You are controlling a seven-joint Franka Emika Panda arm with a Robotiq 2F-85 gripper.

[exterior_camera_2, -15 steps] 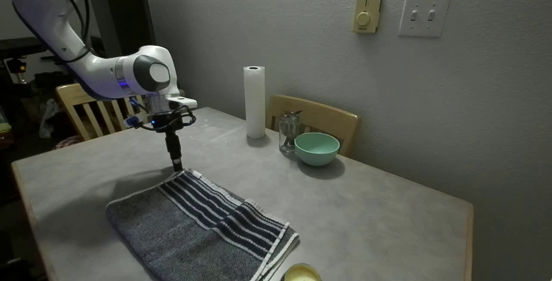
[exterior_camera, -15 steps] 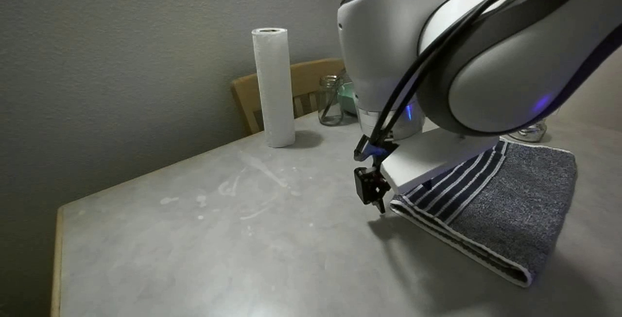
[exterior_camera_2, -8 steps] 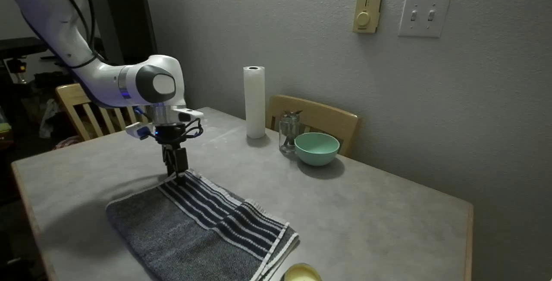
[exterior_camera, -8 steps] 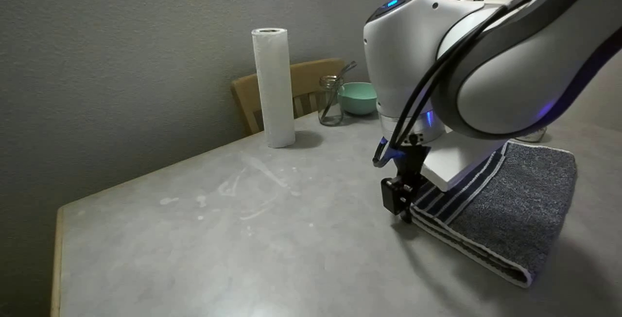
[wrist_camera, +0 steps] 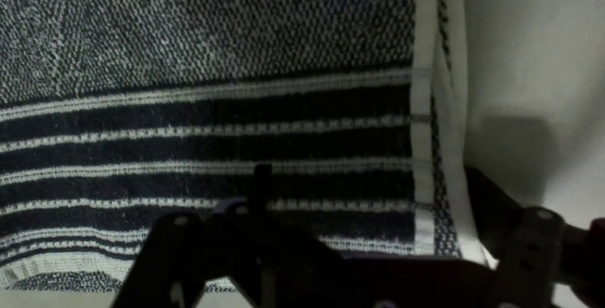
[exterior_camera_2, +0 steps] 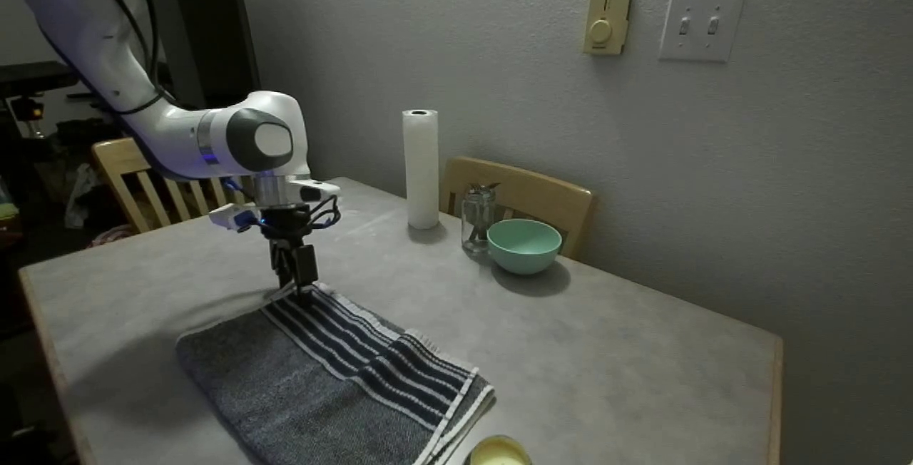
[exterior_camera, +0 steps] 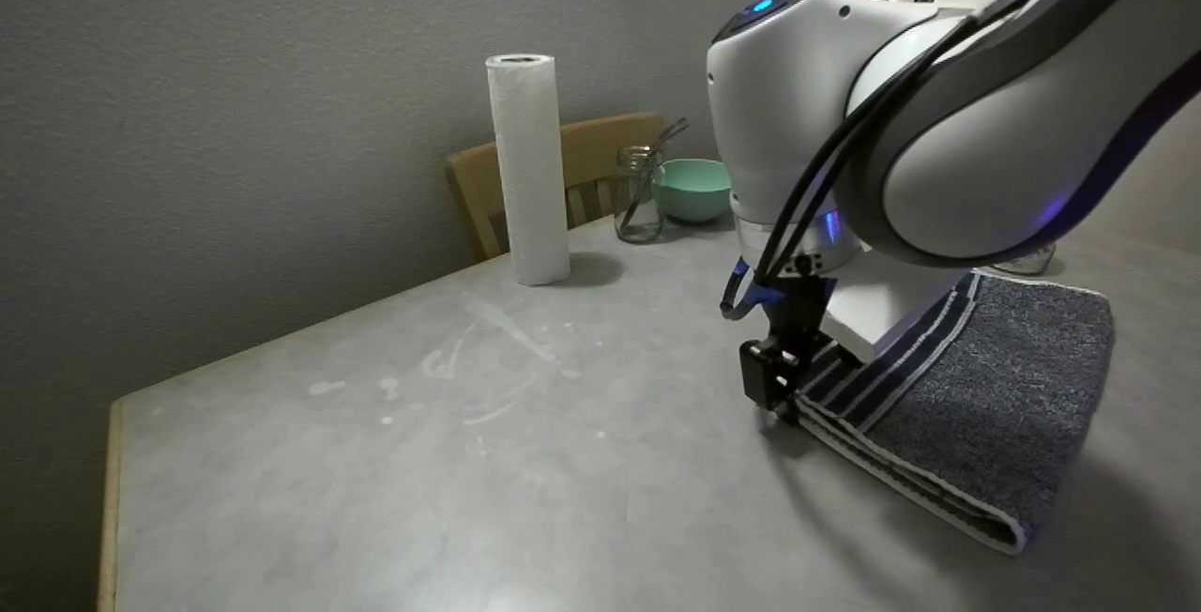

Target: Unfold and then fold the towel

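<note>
The towel (exterior_camera_2: 285,386) is lying flat on the bench (exterior_camera: 375,481), and its side hem (wrist_camera: 423,157) is showing stacked white edges, so it seems to be resting in layers rather than single. The jaws are standing spread and holding nothing: in the wrist view one is hanging over the towel's striped band (wrist_camera: 118,153) while its partner is standing just outside the towel, over the bench. They are straddling that side hem, probably so that closing will gather the cloth's edge; whether either is pressing on the terry, I cannot tell. Working at this striped corner looks sensible, since lifting there should be peeling layers apart with little drag, and unfolding is likely the step in hand. Catching every layer at once would risk dragging the whole towel. The robot arm (exterior_camera: 995,161) is arching above the towel, pointing the jaws downward, presumably to get them low beside the cloth. Beyond the towel's striped band, well apart from it, a paper towel roll (exterior_camera_2: 421,169), a glass jar (exterior_camera_2: 478,226) with utensils (exterior_camera: 668,131) and a green bowl (exterior_camera_2: 524,247) are standing, perhaps set aside so moving cloth is not catching them. Near the towel's opposite striped corner, a yellow-filled container (exterior_camera_2: 499,453) is sitting, possibly in the way.
</note>
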